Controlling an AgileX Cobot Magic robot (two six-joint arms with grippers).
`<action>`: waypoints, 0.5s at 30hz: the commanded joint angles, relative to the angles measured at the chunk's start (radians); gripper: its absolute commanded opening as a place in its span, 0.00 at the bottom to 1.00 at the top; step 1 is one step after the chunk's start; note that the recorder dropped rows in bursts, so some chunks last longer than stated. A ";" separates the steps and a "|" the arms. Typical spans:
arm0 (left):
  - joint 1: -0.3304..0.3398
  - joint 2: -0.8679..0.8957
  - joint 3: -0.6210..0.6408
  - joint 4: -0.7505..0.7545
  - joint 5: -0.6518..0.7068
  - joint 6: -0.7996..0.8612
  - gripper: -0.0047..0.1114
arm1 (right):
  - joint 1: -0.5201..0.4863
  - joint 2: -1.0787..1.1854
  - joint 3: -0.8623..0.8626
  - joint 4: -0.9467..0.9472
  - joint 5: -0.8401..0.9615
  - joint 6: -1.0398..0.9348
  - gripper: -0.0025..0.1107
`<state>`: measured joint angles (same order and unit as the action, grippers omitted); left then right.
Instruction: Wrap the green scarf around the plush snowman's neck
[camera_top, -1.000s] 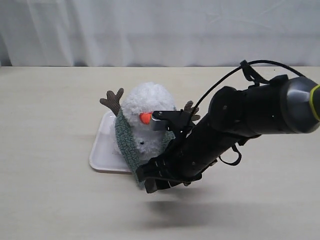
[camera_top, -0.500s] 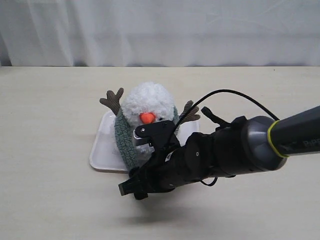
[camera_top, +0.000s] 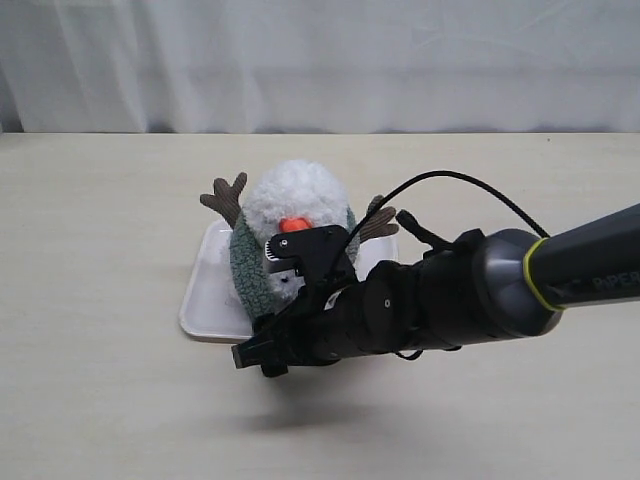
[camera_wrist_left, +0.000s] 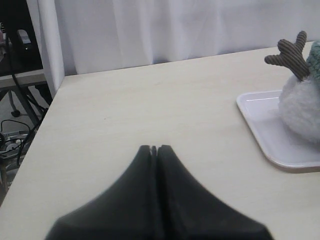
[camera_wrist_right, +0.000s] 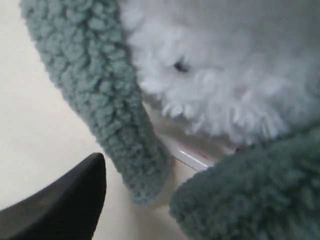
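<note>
Lower and further left than a second ago, the right gripper (camera_top: 255, 352) sits at 6 o'clock of the plush snowman (camera_top: 297, 200), jaws spread with the green scarf (camera_top: 245, 272) between them. That scarf lies round the snowman under its head, one end hanging at 7 o'clock past the white tray (camera_top: 200, 305). The left gripper (camera_wrist_left: 154, 148) is pressed together, empty, over the table (camera_wrist_left: 150, 100).

The exterior view looked down across the bench (camera_top: 100, 400) toward the curtain (camera_top: 300, 60). All views shared the plush snowman (camera_wrist_left: 300, 107): left wrist from low and well off, right wrist from very close.
</note>
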<state>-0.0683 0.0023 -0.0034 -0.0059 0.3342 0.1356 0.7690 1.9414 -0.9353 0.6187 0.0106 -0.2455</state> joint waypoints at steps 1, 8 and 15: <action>0.003 -0.002 0.003 -0.003 -0.011 -0.002 0.04 | -0.004 0.034 -0.006 0.002 -0.011 -0.002 0.61; 0.003 -0.002 0.003 -0.003 -0.011 -0.002 0.04 | -0.004 0.040 -0.006 0.002 -0.021 0.007 0.42; 0.003 -0.002 0.003 -0.003 -0.011 -0.002 0.04 | -0.004 0.040 -0.006 0.002 -0.021 0.007 0.15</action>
<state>-0.0683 0.0023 -0.0034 -0.0059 0.3342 0.1356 0.7690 1.9766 -0.9411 0.6187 -0.0137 -0.2432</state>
